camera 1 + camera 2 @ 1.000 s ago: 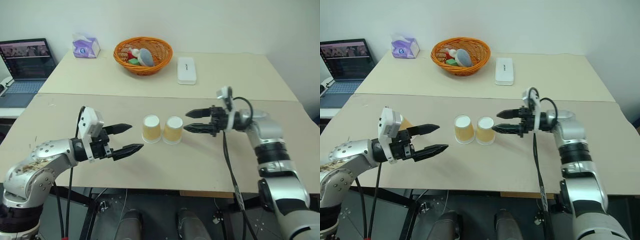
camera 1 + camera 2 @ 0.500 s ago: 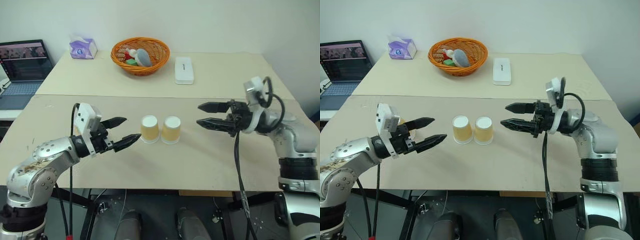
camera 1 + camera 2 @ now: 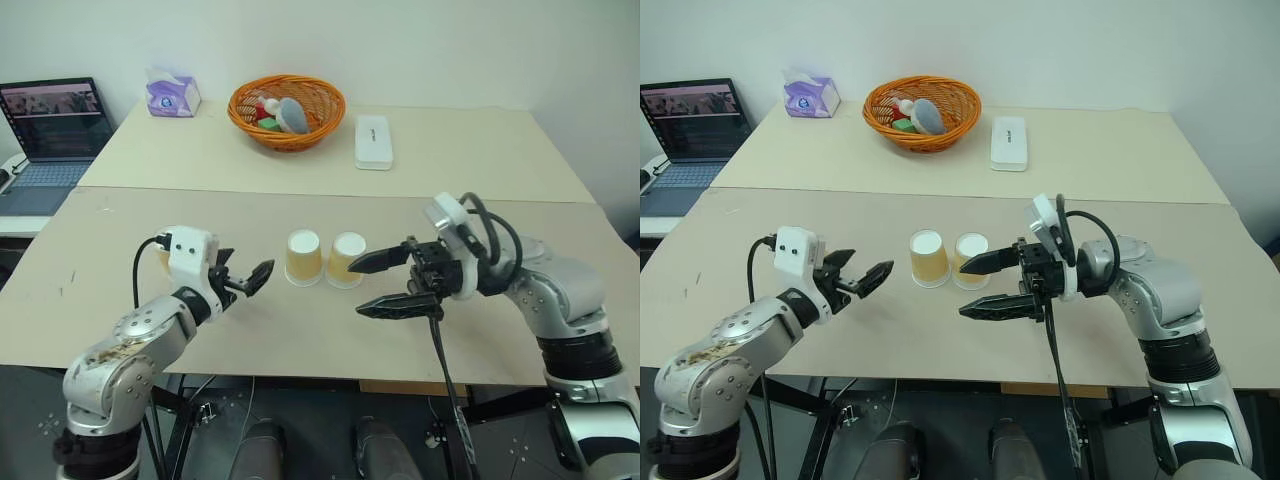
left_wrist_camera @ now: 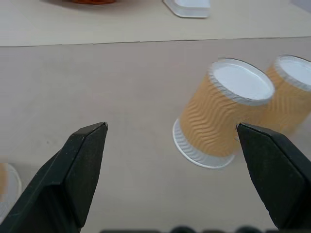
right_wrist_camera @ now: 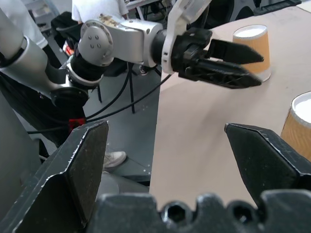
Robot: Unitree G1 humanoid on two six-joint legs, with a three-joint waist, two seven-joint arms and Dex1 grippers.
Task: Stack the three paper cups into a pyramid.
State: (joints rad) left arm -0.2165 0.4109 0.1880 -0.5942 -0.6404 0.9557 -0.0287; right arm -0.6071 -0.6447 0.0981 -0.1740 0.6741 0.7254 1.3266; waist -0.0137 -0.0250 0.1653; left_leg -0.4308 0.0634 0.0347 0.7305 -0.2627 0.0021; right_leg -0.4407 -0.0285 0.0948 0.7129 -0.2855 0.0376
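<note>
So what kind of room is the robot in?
Probably an office or a robot lab. Plain tables stand pushed together by a white wall, with an open laptop, a tissue box and an orange basket.

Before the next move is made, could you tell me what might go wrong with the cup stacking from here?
1. The open right gripper is very close to the right paper cup. A small drift could shove it into the left paper cup.
2. The third paper cup stands just behind the open left gripper, partly hidden from the head view, so that arm could knock it over.
</note>
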